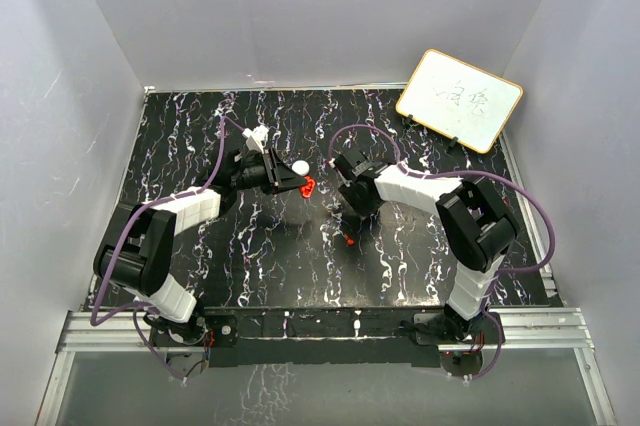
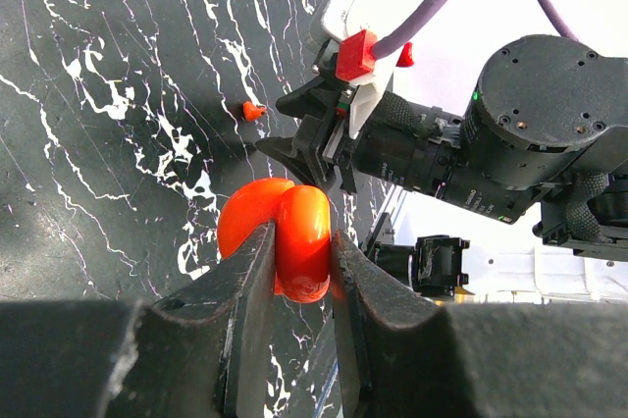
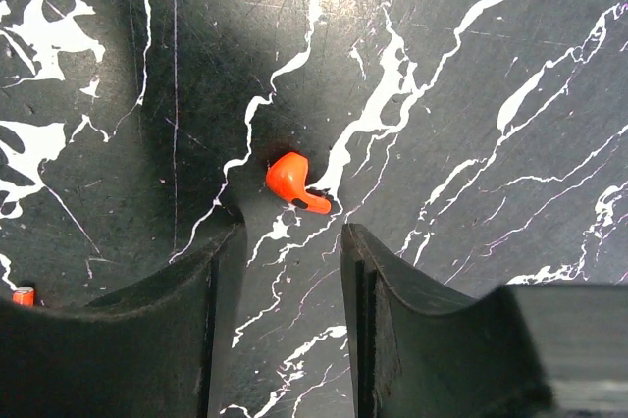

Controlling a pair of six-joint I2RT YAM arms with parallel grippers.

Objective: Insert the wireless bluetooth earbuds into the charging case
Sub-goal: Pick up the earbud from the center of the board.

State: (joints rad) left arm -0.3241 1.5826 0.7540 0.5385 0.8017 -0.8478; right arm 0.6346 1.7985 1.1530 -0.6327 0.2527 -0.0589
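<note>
– Earbuds first: is any of them in yet?

– None that I can vouch for. One red earbud [image 3: 294, 182] lies loose on the bench [image 1: 260, 266]. On my left, the left tool [image 2: 302, 241] is clamped tight on the red charging case [image 2: 250, 217] and holds it out toward the other arm. On my right, the right tool [image 3: 291, 234] stands part open with nothing in it. Its tips are just short of that earbud.

– So what is left?

– By my reckoning nearly all of it: pick that one up, seat it, then do the rest.

– What can't you make out?

– The inside of the case. The top view shows it too small, so I can't say whether a bud already sits there. A red scrap [image 3: 22, 295] at the left edge of the right wrist view is cut off. The white bits [image 1: 300, 166] by the left tool in the top view are too small for me to name.
</note>
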